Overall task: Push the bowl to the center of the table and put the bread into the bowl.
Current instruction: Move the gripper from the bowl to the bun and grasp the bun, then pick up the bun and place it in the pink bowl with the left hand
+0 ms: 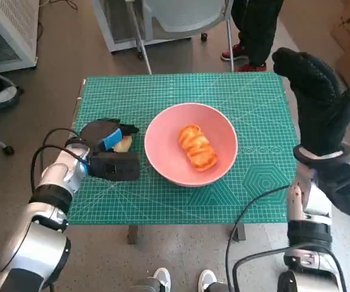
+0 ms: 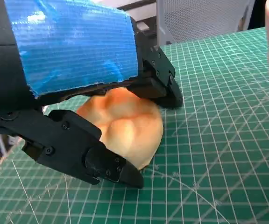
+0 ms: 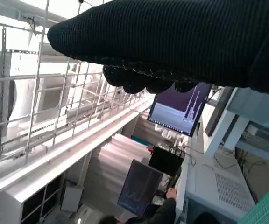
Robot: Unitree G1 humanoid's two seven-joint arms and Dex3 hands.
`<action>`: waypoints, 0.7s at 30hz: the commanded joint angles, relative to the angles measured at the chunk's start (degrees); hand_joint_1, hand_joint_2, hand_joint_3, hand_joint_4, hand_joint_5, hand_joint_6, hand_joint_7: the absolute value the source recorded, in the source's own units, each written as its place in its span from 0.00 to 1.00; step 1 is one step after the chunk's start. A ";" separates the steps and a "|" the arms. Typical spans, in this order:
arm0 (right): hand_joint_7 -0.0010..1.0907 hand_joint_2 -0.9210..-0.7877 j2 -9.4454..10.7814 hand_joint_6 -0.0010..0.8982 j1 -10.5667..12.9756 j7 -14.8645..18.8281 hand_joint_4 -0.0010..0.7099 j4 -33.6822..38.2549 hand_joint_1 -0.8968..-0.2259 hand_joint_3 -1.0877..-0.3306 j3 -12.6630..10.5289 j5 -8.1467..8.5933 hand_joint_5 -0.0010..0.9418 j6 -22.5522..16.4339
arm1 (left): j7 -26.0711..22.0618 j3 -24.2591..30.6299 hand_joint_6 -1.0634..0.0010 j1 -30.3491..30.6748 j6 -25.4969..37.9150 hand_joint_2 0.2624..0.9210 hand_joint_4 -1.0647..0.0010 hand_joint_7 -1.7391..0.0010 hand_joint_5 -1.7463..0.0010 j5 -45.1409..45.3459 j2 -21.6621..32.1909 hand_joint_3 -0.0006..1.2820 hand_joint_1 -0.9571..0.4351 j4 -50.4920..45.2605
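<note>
My left hand (image 1: 109, 152) rests on the green cutting mat (image 1: 260, 121) near its left edge, fingers (image 2: 102, 163) closed around a pale bread roll (image 2: 125, 126) so I can lift it. The pink bowl (image 1: 163, 158) sits at the mat's centre, already holding another glazed bread (image 1: 197, 147). My gloved right hand (image 1: 318, 103) is raised clear above the right edge, holding nothing; whether its fingers are spread I cannot tell.
</note>
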 commanded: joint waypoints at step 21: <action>0.00 0.00 -0.19 0.52 0.69 -0.83 0.48 0.51 0.61 0.80 0.94 -0.65 0.00 1.06 | 0.33 11.21 0.39 6.88 -4.56 1.00 0.32 0.31 0.39 -6.66 9.36 0.03 0.69 -39.82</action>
